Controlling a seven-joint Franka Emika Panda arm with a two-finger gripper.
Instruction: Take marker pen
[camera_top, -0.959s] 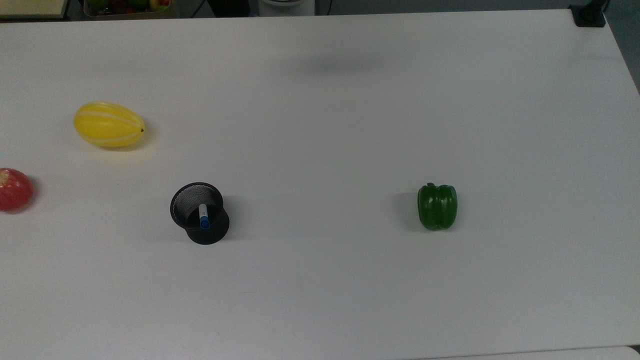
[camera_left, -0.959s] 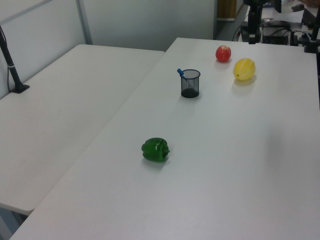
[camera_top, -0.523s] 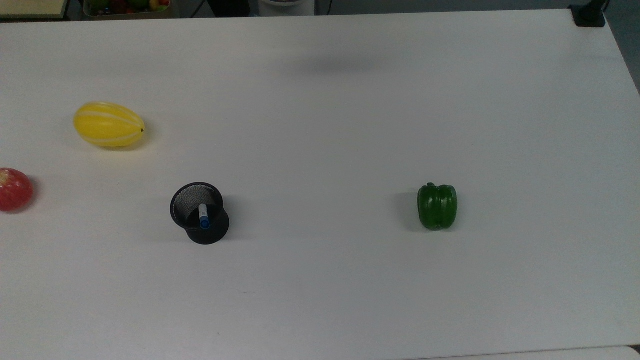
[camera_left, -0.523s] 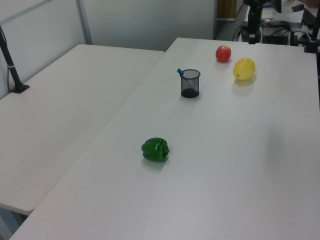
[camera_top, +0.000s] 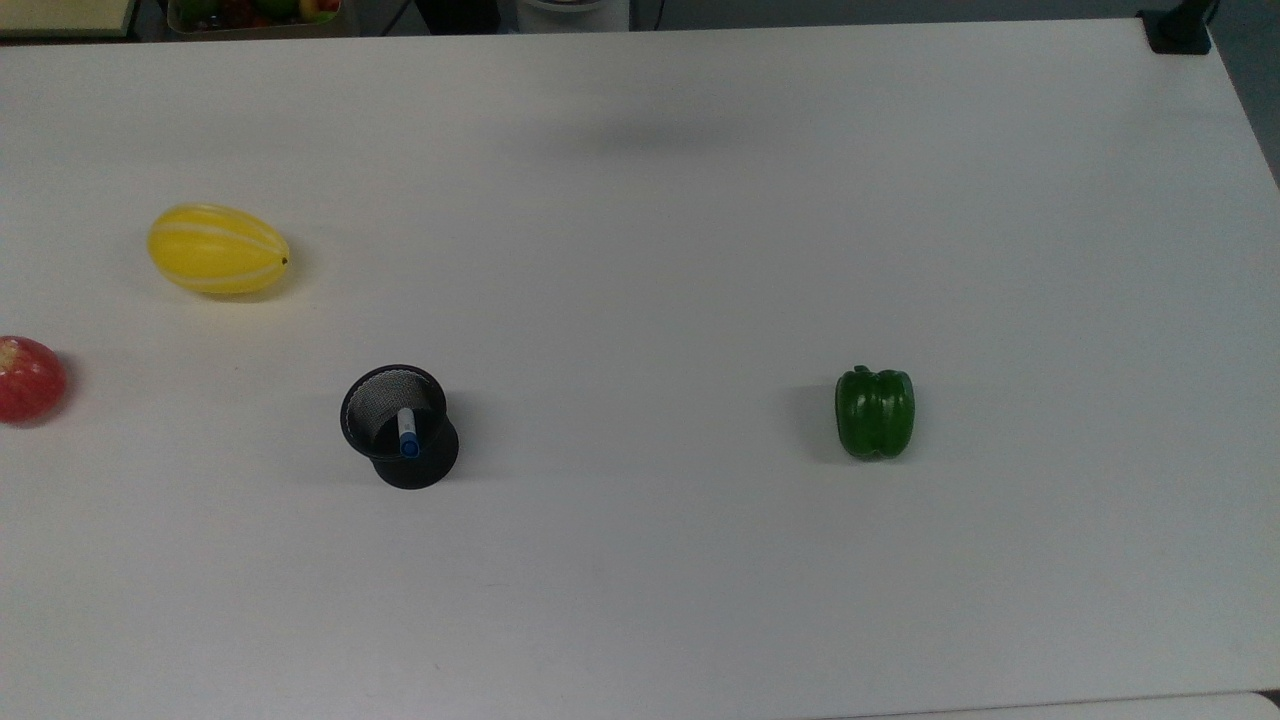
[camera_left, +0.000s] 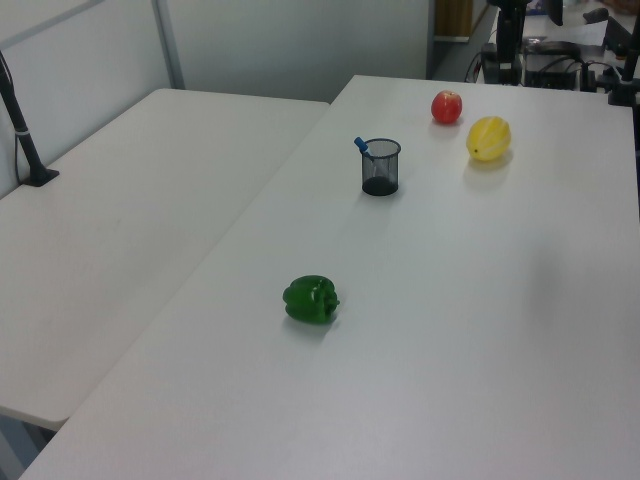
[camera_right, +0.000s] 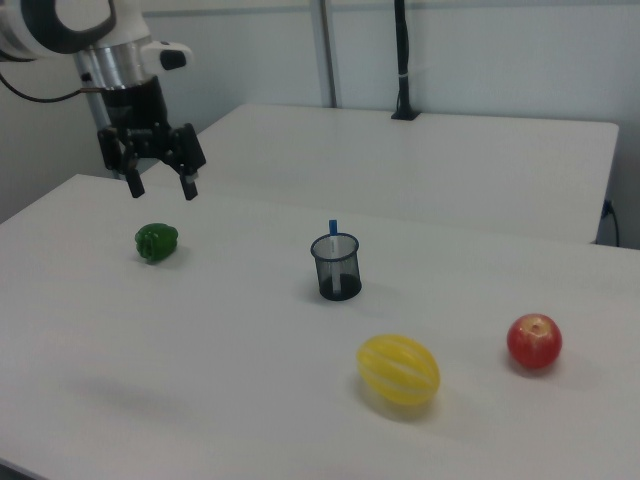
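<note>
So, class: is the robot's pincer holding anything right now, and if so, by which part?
Nothing is held. The pincer hangs open in the air, and the marker pen stands in the mesh cup.

Setting: a robotics lab or test room in an office-type building. Evidence is listed as follows. Two plain white tables (camera_left: 470, 330) are set edge to edge, the second (camera_left: 120, 220) seen at the left view's left. Pale partition walls with metal uprights (camera_right: 325, 50) are seen behind. A black pole on a clamped base (camera_left: 25, 130) is fixed to the second table. A white and black robot arm (camera_right: 100, 40) is mounted over the first table. Cabled equipment (camera_left: 550, 65) is stacked past the far end. A bin of assorted fruit (camera_top: 255, 15) is kept beyond the top view's upper edge.
</note>
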